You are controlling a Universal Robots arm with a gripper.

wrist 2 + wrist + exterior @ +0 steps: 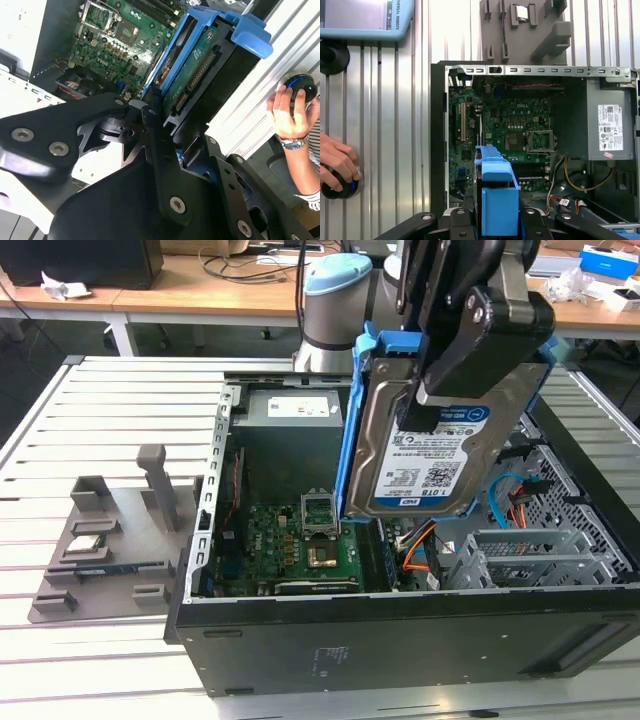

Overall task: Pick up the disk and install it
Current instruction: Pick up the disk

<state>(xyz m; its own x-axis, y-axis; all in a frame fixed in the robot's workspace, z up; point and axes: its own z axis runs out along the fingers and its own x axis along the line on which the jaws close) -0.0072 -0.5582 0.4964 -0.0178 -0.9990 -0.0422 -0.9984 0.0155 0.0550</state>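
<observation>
The disk, a silver hard drive with a white-and-blue label, hangs upright in its blue carrier frame above the open computer case. My gripper is shut on the disk's upper part, black fingers on both faces. In the second wrist view the disk's green underside and the blue carrier run out from between my black fingers. In the first wrist view the blue carrier sits over the case's motherboard.
Inside the case are the motherboard, a power supply, cables and a drive cage. A grey fixture with a small chip lies to the exterior view's left. A person's hand rests on a black knob.
</observation>
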